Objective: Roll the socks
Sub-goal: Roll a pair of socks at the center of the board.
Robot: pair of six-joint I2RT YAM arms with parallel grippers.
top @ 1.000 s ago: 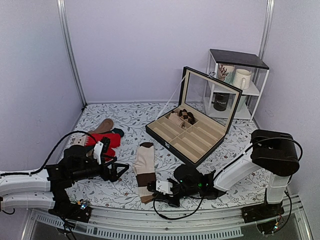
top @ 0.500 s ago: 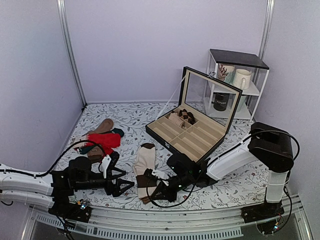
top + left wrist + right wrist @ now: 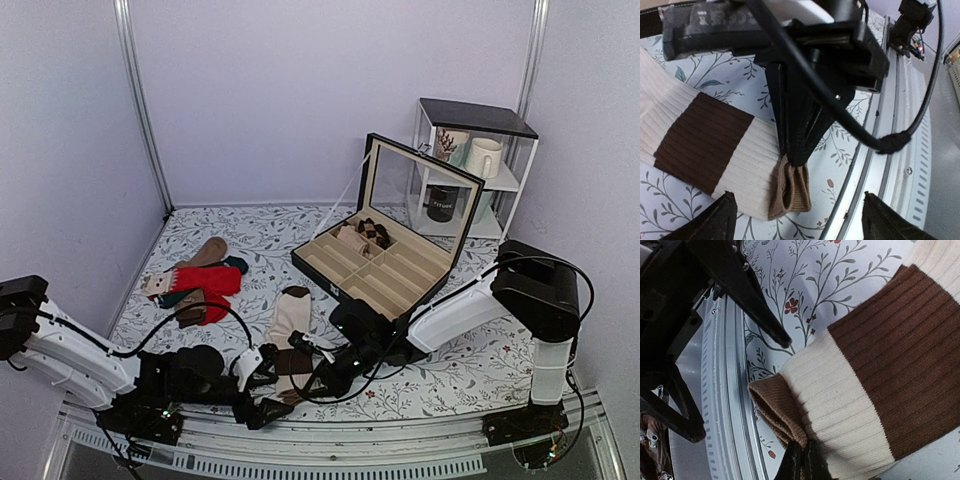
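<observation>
The cream socks [image 3: 290,325] with broad brown bands lie stacked flat, lengthwise, near the table's front. They also show in the left wrist view [image 3: 715,135] and the right wrist view [image 3: 880,370]. My right gripper [image 3: 298,385] is shut on the tan cuff [image 3: 777,410] at the socks' near end and lifts it slightly. In the left wrist view this cuff [image 3: 792,192] hangs from its black tips. My left gripper [image 3: 266,393] is open, low by the front rail, just left of the cuff. Its fingers [image 3: 715,220] straddle the cuff without touching it.
Bright red socks [image 3: 208,280] and tan and teal socks [image 3: 205,255] lie at the left. An open black divider box [image 3: 385,275] stands in the middle right. A white shelf [image 3: 470,170] holds mugs at the back right. The metal front rail [image 3: 900,150] runs close by the cuff.
My left arm swung down from the socks' left side to the front rail, next to the cuff. My right gripper stayed at the socks' near end and now holds the cuff.
</observation>
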